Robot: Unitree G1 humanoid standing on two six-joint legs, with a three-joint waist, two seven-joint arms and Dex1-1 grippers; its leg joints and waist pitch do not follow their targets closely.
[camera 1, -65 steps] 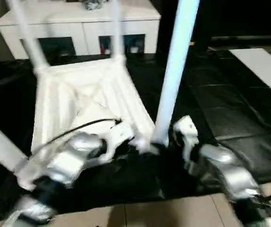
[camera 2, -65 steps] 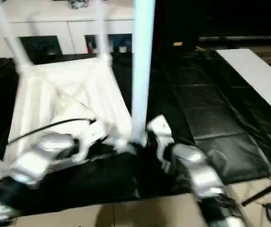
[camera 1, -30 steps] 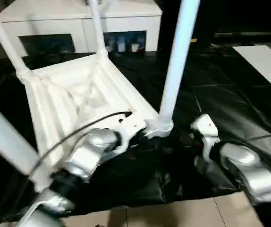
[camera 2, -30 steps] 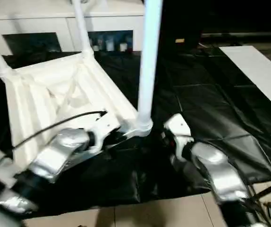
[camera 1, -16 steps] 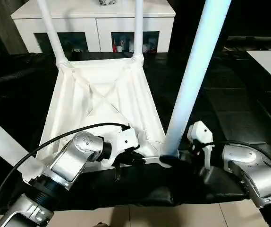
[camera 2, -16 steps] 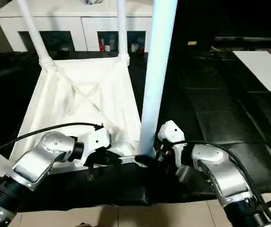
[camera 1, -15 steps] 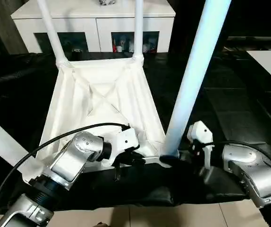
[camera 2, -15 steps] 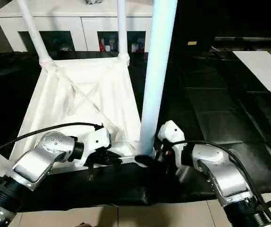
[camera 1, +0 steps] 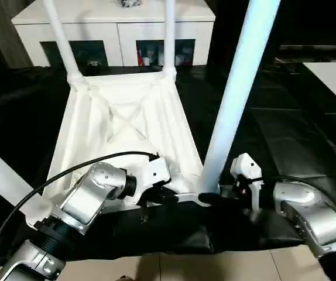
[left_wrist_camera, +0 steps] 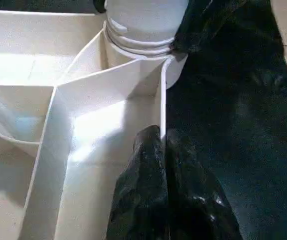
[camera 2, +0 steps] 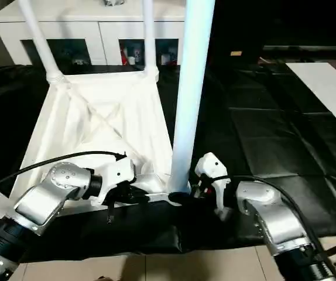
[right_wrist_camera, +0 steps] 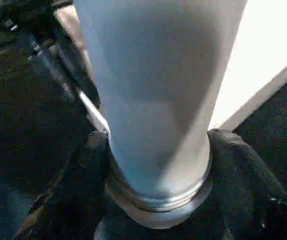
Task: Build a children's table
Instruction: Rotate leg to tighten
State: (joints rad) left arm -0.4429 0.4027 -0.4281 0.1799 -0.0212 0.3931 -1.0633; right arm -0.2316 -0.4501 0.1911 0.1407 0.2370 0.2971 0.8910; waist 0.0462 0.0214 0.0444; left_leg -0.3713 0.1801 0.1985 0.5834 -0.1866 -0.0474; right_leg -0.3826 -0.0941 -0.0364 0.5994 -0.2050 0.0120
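The tabletop [camera 1: 127,134] lies underside up. Its near rim is pinched by the left gripper [left_wrist_camera: 162,137]. The leg [camera 2: 190,88] at 5 o'clock is clasped at its base by the right gripper [right_wrist_camera: 156,170].

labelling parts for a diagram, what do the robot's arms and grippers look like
Both forearms are rounded silver metal shells. The left arm and the right arm each end in a white wrist housing with glossy black fingers. A thin black cable loops over the left arm.

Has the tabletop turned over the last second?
Yes. The tabletop turned, far-left corner toward the cabinet; its far edge, slanted before, now parallels it.
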